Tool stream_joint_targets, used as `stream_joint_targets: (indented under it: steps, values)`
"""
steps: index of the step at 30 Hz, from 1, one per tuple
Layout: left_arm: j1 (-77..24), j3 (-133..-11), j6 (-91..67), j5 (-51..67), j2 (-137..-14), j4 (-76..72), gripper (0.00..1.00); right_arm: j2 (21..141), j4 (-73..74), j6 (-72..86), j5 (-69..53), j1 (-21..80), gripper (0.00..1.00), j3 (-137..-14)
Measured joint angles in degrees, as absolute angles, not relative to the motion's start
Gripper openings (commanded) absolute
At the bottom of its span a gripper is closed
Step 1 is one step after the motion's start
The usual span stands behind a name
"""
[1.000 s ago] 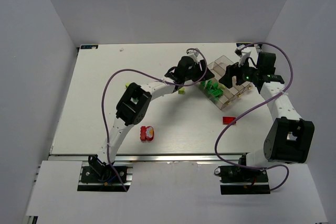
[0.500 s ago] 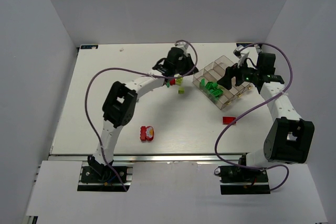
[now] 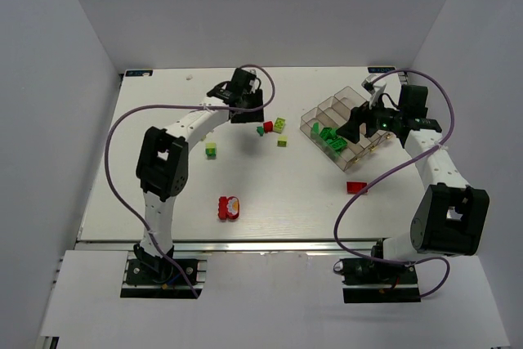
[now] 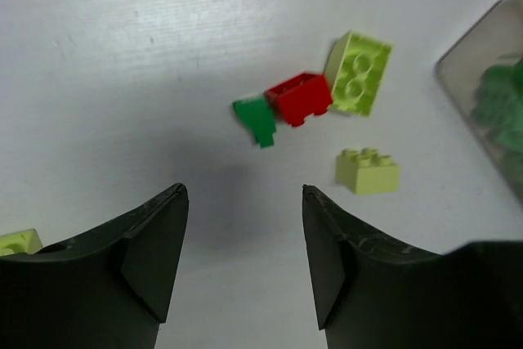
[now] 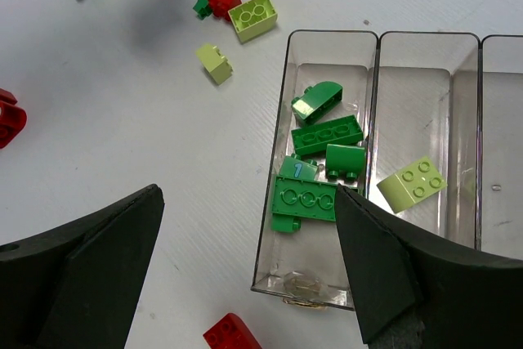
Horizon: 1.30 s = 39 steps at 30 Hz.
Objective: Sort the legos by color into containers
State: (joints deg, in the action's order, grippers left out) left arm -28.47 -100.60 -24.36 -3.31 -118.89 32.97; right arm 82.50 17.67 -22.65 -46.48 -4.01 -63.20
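Left fingers (image 4: 155, 259), apart & empty, are held over the table short of a red lego (image 4: 299, 97), dk-green lego (image 4: 256, 118) & yellow-green lego (image 4: 359, 73) lying in contact, w/ right fingers (image 5: 90, 267) spread empty above the tray (image 5: 331, 33): two colours could be pinched together & mis-sorted.

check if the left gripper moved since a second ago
Yes. The left gripper swung left, away from the clear tray it hovered beside.
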Motion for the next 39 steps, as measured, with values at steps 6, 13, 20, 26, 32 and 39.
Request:
stream_joint_targets:
  steps: [6, 13, 20, 26, 32, 39]
  values:
    - [-29.52, -98.80, -23.79, -3.49, -121.56, 37.47, 0.68, 82.48, 17.67, -22.28, -46.46, -4.01, 0.89, -63.20]
    - [-30.50, -100.88, -23.90, -4.12, -123.39, 38.26, 0.66, 82.50, 17.61, -21.19, -46.44, -4.01, 0.89, -62.87]
    - [-32.25, -109.40, -25.71, -7.90, -132.94, 40.75, 0.63, 82.50, 17.47, -20.49, -46.41, -4.01, 0.90, -62.87]
    - [-33.19, -113.10, -27.11, -10.76, -134.56, 42.68, 0.59, 82.50, 17.34, -19.94, -46.41, -4.01, 0.89, -62.81]
    - [-33.12, -114.17, -27.66, -12.53, -136.09, 43.70, 0.53, 82.50, 16.53, -19.73, -46.41, -4.01, 0.89, -62.19]
    - [-33.12, -115.42, -28.56, -14.70, -137.01, 43.66, 0.50, 82.50, 16.47, -19.68, -46.44, -4.01, 0.89, -62.04]
